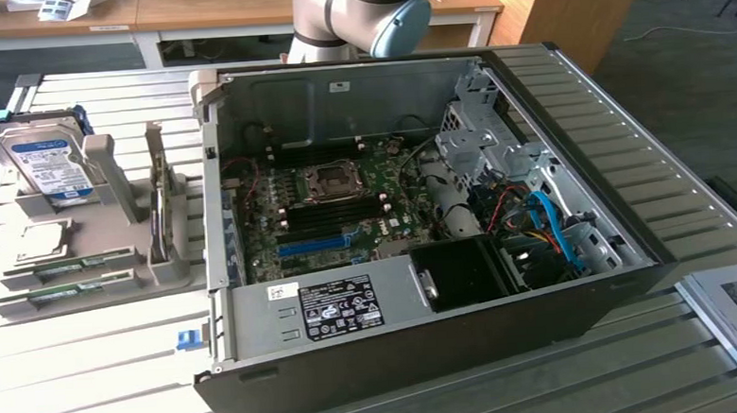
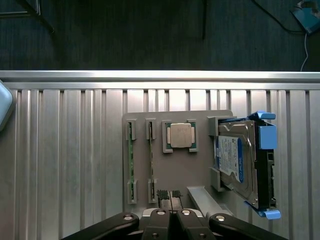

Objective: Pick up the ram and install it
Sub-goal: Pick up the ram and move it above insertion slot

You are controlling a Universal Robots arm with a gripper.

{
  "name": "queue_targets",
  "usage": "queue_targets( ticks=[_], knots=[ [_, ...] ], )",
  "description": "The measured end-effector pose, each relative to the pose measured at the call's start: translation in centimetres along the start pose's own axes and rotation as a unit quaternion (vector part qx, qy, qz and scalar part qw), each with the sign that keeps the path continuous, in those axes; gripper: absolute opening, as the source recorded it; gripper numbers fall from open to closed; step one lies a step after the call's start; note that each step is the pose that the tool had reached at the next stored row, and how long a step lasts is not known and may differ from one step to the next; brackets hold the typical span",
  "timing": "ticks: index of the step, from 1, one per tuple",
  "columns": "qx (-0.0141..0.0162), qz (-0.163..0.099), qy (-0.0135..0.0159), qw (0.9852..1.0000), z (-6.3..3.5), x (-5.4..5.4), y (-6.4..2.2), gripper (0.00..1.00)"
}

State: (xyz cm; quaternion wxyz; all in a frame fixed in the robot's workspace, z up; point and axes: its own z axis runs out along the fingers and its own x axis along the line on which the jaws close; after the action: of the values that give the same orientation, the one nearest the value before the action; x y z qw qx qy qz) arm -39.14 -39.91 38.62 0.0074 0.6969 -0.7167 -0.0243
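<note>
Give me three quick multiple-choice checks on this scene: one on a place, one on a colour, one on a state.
1. On the tray, the CPU sits:
A) between the ram sticks and the hard drive
B) past the hard drive, at the tray's end
C) on top of the hard drive

2. The hard drive's carrier is:
A) red
B) blue
C) yellow

3. The fingers are:
A) open around a ram stick
B) shut on the hard drive
C) shut, holding nothing

Answers:
1 A: the ram sticks stand on one side of it and the drive on the other.
2 B: blue plastic shows at both ends of the drive.
3 C: the tips meet with nothing between them.
</note>
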Motion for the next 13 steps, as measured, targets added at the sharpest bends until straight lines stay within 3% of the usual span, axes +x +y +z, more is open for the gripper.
queue_targets(
  ticks=[10, 13],
  knots=[
    [0.0001, 0.000, 0.0000, 1.0000, 0.01, 0.00, 0.00, 0.10],
    [0.0000, 0.000, 0.0000, 1.0000, 0.00, 0.01, 0.00, 0.15]
  ],
)
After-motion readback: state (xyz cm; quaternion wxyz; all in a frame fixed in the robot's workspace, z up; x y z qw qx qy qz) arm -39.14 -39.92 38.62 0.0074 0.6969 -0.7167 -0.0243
